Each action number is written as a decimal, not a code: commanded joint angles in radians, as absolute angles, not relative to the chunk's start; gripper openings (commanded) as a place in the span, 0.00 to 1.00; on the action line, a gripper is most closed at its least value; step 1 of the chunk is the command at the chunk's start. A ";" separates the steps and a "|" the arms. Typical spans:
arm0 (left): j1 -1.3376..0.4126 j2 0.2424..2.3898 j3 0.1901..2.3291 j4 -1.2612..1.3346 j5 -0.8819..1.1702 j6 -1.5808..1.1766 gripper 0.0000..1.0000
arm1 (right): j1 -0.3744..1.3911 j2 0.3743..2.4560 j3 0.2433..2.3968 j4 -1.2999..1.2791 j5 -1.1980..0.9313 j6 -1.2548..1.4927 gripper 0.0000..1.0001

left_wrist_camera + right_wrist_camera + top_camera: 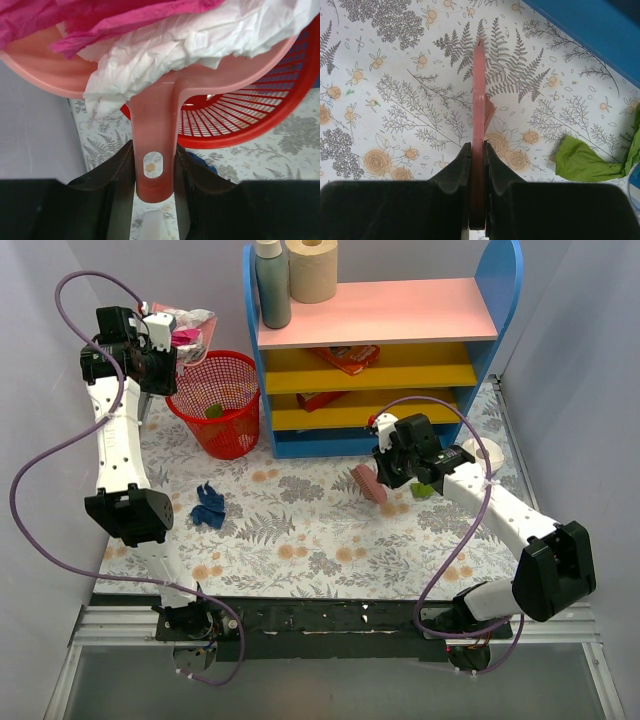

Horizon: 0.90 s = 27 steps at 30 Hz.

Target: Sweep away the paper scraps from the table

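Observation:
My left gripper [148, 348] is shut on the handle of a pink dustpan [188, 332], held high beside the red mesh basket [238, 368]. In the left wrist view the fingers [120, 170] clamp the handle [153, 125]. The pan carries a magenta wad [100, 15] and a white wad [200, 35]. My right gripper [388, 468] is shut on a pink hand brush [368, 483], seen edge-on in the right wrist view [479, 90] above the fern-print table [320, 540]. A green scrap [423, 490] lies just right of it, also in the right wrist view [582, 160]. A dark blue scrap [209, 505] lies at the table's left.
The basket holds a green scrap [213, 410]. The blue, pink and yellow shelf unit [400, 315] stands at the back with a bottle [272, 280] and a roll [312, 268] on top and red-orange packets [345, 358] inside. A white round object [490, 452] sits by my right arm.

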<state>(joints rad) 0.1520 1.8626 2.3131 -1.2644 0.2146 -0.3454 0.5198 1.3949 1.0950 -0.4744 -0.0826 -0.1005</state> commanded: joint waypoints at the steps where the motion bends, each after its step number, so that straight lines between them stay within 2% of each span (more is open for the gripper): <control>1: 0.160 1.884 2.382 -1.258 0.130 -0.229 0.00 | 0.499 1.341 1.068 -0.465 -0.097 -0.100 0.01; 14: 0.158 1.904 2.313 -1.083 -0.124 0.182 0.00 | 0.451 1.275 0.997 -0.477 -0.117 -0.066 0.01; 27: 0.150 1.867 2.191 -0.758 -0.264 0.888 0.00 | 0.448 1.305 1.034 -0.469 -0.129 -0.071 0.01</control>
<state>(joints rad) 0.1543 1.9259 2.2078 -0.9184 -0.2100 0.6197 0.4526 1.3090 1.0168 -0.4694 -0.1127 -0.0776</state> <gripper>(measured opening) 0.298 0.152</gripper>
